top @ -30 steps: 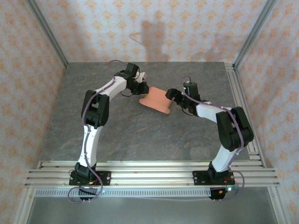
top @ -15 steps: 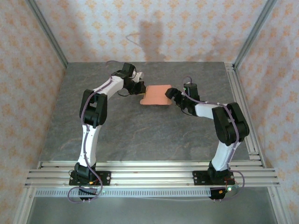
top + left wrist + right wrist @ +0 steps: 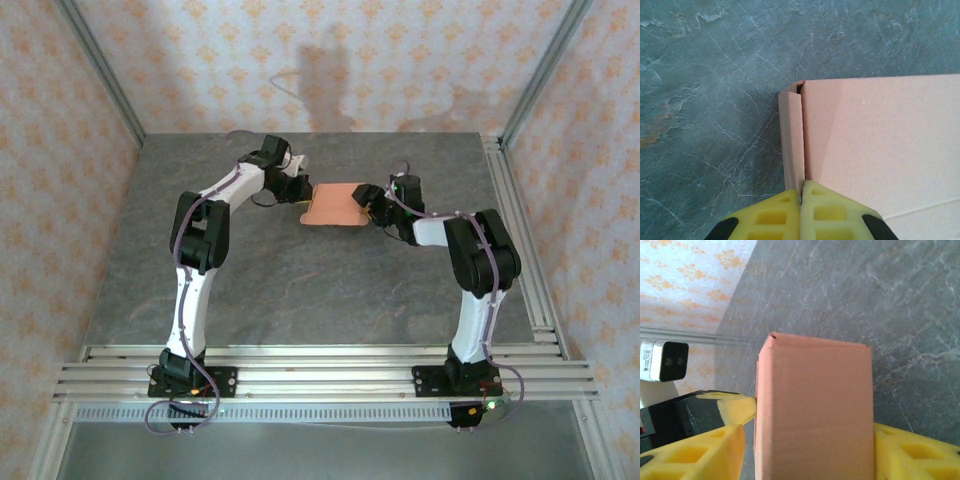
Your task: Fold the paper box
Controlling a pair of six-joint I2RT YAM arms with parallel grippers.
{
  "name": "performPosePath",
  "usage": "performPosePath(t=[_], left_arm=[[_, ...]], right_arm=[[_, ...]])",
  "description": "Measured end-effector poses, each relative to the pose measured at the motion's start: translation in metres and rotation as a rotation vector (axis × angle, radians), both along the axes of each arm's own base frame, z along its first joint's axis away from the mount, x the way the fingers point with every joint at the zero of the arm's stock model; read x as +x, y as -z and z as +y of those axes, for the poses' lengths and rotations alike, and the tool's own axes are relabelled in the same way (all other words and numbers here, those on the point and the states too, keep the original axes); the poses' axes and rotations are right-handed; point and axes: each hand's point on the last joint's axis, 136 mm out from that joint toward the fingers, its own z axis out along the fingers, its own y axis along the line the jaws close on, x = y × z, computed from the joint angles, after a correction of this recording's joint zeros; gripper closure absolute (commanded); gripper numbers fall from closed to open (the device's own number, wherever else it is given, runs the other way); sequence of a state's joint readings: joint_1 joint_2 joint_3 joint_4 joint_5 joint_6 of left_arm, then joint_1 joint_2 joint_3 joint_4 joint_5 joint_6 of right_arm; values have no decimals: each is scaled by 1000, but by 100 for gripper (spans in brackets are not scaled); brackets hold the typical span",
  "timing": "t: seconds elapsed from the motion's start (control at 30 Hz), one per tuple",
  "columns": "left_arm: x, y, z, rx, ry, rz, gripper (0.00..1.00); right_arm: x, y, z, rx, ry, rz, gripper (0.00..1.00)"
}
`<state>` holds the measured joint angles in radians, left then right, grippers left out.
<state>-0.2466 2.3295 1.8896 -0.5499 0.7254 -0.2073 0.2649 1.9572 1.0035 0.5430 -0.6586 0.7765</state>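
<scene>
On table (image 3: 300, 290), paper box (image 3: 334, 203), left end effector (image 3: 801, 195) pinching its wall

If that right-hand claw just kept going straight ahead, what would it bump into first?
The box: it sits between the right gripper's open fingers, so pushing on would probably just drive the box deeper into its grasp. Depth is hard to judge.

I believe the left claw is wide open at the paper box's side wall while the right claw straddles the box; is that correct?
Not quite: the left claw is shut, pinching the side wall of the paper box, as the left wrist view shows. The right claw does straddle the box.
</scene>
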Motion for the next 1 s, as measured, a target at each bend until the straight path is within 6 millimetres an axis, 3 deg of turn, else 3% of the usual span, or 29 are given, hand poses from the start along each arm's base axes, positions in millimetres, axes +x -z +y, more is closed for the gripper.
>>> performPosePath(t=[0.1,0.17,0.4,0.57,0.7,0.8,0.9,1.0], left_arm=[[0,1,0,0,-1,2,82],[-1,3,1,1,-2,5,81],[-4,6,6,7,-18,-18,66],[-24,-2,19,36,-57,-73,30],[-32,-34,31,85,-87,-201,15],[-38,-72,30,125,-77,-357,0],[-51,-108,11,175,8,-558,0],[-76,-123,-19,244,139,-770,0]], right_arm=[[3,-4,-2,18,14,-9,52],[5,-6,-4,27,21,-11,57],[3,-6,-6,37,26,-4,62],[2,-15,-8,40,34,-18,61],[3,-32,-15,56,53,-45,62],[2,-44,-25,72,77,-57,62],[-2,-53,-37,89,103,-60,62],[-6,-63,-45,106,113,-58,62]])
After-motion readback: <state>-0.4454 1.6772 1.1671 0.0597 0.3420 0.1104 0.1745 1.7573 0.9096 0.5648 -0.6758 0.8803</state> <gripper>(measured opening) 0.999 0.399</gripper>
